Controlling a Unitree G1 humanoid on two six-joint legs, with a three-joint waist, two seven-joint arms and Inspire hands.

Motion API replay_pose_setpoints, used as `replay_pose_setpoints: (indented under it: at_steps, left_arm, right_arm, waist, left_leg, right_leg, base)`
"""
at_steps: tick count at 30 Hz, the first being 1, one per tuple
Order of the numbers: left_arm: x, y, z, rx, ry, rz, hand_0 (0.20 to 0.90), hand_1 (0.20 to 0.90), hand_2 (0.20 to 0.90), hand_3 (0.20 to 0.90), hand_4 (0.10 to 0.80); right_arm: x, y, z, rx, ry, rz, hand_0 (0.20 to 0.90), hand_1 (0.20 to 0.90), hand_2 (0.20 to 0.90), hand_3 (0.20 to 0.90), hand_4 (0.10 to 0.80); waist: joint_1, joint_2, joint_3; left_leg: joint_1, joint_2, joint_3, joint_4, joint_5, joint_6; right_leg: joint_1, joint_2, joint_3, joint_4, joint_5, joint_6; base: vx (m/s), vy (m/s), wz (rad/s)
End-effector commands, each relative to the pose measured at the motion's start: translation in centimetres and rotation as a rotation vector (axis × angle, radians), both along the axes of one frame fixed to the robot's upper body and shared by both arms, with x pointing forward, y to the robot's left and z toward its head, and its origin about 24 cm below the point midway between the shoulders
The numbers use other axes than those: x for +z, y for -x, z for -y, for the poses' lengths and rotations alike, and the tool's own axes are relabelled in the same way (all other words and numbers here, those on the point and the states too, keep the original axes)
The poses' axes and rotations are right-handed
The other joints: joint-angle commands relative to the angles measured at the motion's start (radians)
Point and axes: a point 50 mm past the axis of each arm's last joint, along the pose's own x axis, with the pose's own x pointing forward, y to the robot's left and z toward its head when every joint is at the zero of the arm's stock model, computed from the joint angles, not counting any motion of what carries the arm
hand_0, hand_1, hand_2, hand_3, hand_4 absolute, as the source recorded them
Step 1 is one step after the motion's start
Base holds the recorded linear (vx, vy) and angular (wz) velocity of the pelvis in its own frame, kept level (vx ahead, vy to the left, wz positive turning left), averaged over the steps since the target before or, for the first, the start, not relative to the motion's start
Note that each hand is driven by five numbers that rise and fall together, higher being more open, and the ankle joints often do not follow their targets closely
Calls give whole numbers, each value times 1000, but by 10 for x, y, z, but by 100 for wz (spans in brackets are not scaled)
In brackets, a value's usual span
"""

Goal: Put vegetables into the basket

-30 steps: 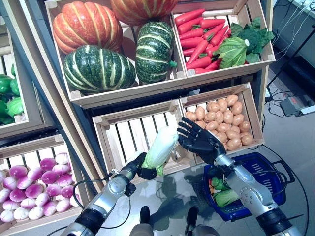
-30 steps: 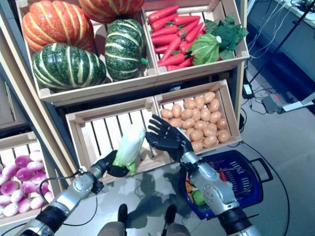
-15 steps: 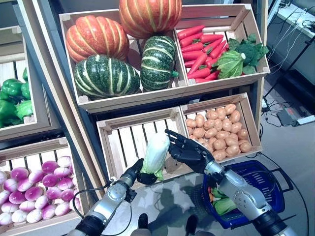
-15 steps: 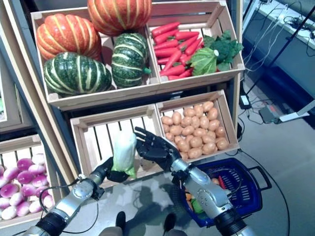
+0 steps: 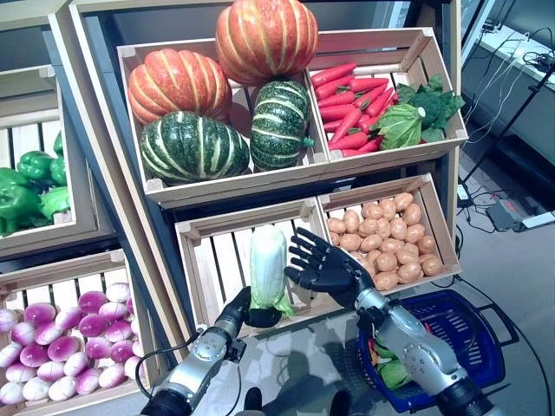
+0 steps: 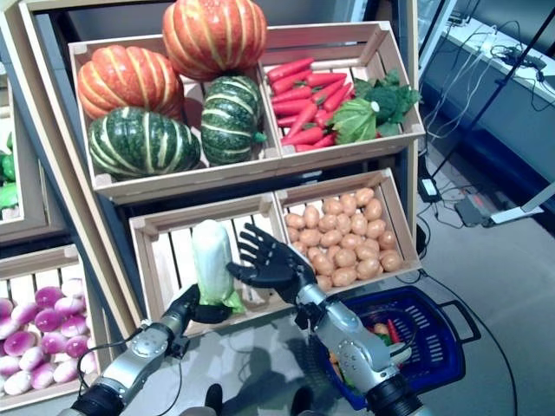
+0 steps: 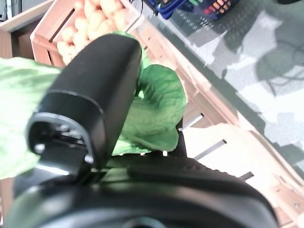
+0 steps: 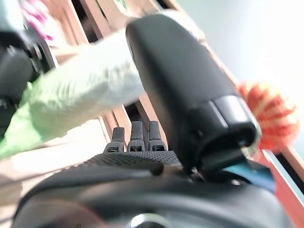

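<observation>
wooden crates (image 5: 395,160), blue basket (image 5: 473,334) on floor (image 5: 512,260)

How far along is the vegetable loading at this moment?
Partly done: the blue basket already holds a few vegetables. In hand: the left robot hand grips a pale cabbage upright by its base before the empty crate, and the open right robot hand is beside it, apparently for a handover. Left: getting the cabbage into the basket.

Two silver-grey metal arms, rounded segments, darker band at forearm base. Left hand (image 5: 236,314) dark, matte black. Right hand (image 5: 332,270) dark, slim segmented black fingers (image 5: 305,249). Wrist views: thumb (image 7: 90,90) broad glossy black, open socket at its base showing small screws; ribbed textured strip along right palm (image 8: 128,160).
</observation>
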Motion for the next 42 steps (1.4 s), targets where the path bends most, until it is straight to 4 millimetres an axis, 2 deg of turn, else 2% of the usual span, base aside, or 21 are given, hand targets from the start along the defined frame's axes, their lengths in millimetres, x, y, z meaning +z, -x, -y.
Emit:
replay_pose_setpoints:
  at_steps: [1, 6, 9, 12, 16, 25, 32, 37, 42]
  left_arm:
    - [42, -37, 7, 31, 96, 247, 300, 300, 300, 300, 400]
    - [45, -37, 7, 33, 101, 259, 300, 300, 300, 300, 400]
    - [45, -37, 6, 24, 90, 252, 300, 300, 300, 300, 400]
    - [44, -37, 5, -10, 71, 241, 300, 300, 300, 300, 400]
    - [43, -37, 4, -62, 40, 238, 300, 300, 300, 300, 400]
    - [42, -38, 8, -145, 10, 217, 300, 300, 300, 300, 400]
    - [43, -35, 19, -311, -32, 207, 300, 300, 300, 300, 400]
    - [44, -35, 21, -333, -86, 217, 300, 300, 300, 300, 400]
    - [42, -36, 20, -277, -123, 222, 300, 300, 300, 300, 400]
  right_arm:
    - [51, -16, 15, -206, -142, 241, 900, 900, 900, 900, 800]
    - [52, -15, 15, -199, -171, 226, 900, 900, 900, 900, 800]
    - [48, -13, 9, -106, -155, 210, 900, 900, 900, 900, 800]
    - [43, -7, -7, 139, -130, 199, 900, 900, 900, 900, 800]
    - [38, 1, -19, 341, -130, 159, 900, 900, 900, 900, 800]
    - [32, 8, -35, 551, -136, 121, 900, 900, 900, 900, 800]
    - [37, 9, -37, 582, -127, 131, 900, 900, 900, 900, 800]
    - [42, 5, -37, 545, -125, 170, 900, 900, 900, 900, 800]
    - [51, -7, -30, 365, -116, 244, 900, 900, 900, 900, 800]
  waist:
    - [-18, -22, -26]
    - [-20, -21, -20]
    - [-18, -23, -21]
    - [-14, -29, -24]
    - [-6, -37, -28]
    - [6, -47, -39]
    - [6, -46, -42]
    - [3, -41, -42]
    - [4, -38, -40]
  left_leg:
    - [2, -44, -5, 1, -61, 22]
    - [4, -46, -4, 1, -62, 26]
    - [6, -46, -7, 1, -64, 26]
    - [6, -46, -7, 1, -63, 25]
    - [7, -45, -11, 1, -63, 22]
    - [11, -44, -16, 1, -65, 16]
    - [14, -43, -18, 1, -66, 15]
    - [15, -43, -18, 1, -68, 16]
    - [16, -43, -17, 1, -70, 15]
  right_leg:
    - [41, -24, 27, 26, -51, 26]
    - [40, -22, 34, 27, -51, 25]
    - [45, -21, 34, 22, -50, 23]
    - [47, -20, 32, 22, -52, 22]
    - [51, -21, 25, 20, -52, 22]
    - [60, -21, 14, 18, -55, 26]
    - [61, -22, 13, 20, -56, 30]
    - [60, -23, 18, 21, -57, 32]
    - [59, -24, 20, 21, -56, 35]
  base:
    - [-23, 29, -5]
    - [-9, 5, -4]
    - [2, -4, -1]
    - [0, 0, 0]
    - [0, 0, 0]
    - [1, -1, 1]
    - [0, 0, 0]
    - [0, 0, 0]
    - [0, 0, 0]
